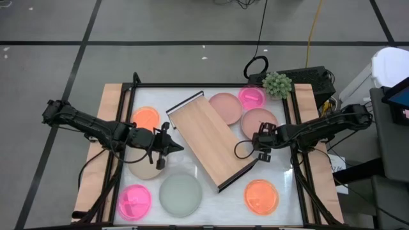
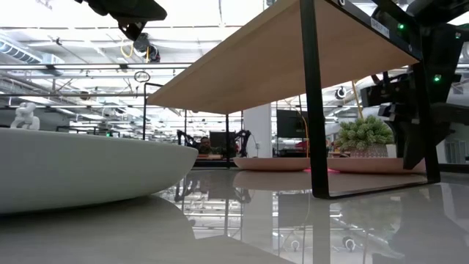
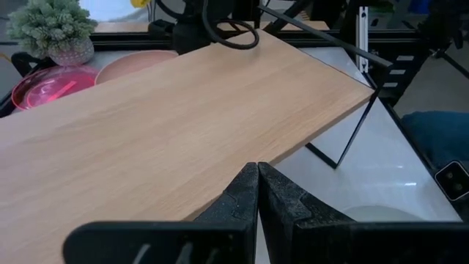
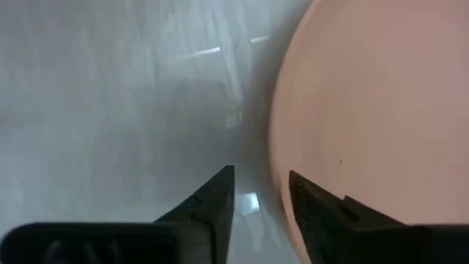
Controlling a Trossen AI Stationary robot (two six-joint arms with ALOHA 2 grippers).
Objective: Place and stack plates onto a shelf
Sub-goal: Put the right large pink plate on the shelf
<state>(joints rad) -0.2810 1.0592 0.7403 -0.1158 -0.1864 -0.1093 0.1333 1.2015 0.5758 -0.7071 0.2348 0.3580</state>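
Observation:
The light-wood shelf (image 1: 212, 142) stands slantwise mid-table on its black frame ends (image 2: 314, 110). Around it on the table lie plates: two dusty-pink (image 1: 259, 121) (image 1: 225, 107), two hot-pink (image 1: 252, 97) (image 1: 134, 201), two orange (image 1: 146, 118) (image 1: 262, 196), one beige (image 1: 144, 168) and one grey-green (image 1: 181, 195). My left gripper (image 1: 171, 148) (image 3: 257, 167) is shut and hovers over the table between the beige plate and the shelf's long edge. My right gripper (image 1: 261, 148) (image 4: 260, 176) is open and points down at the near rim of the nearer dusty-pink plate (image 4: 366, 110). My right gripper comes from above astride the dusty-pink plate's near rim (image 4: 282, 154): one finger (image 4: 315, 202) stands over the plate, the other (image 4: 216, 194) over the white table. The plate lies flat. I cannot tell whether either finger touches it.
A small potted plant (image 1: 277, 84) stands at the far right corner beside a hot-pink plate. Wooden side strips (image 1: 110, 108) and a black frame border the white tabletop. A black cable loops off the right wrist onto the shelf's right edge (image 1: 241, 150).

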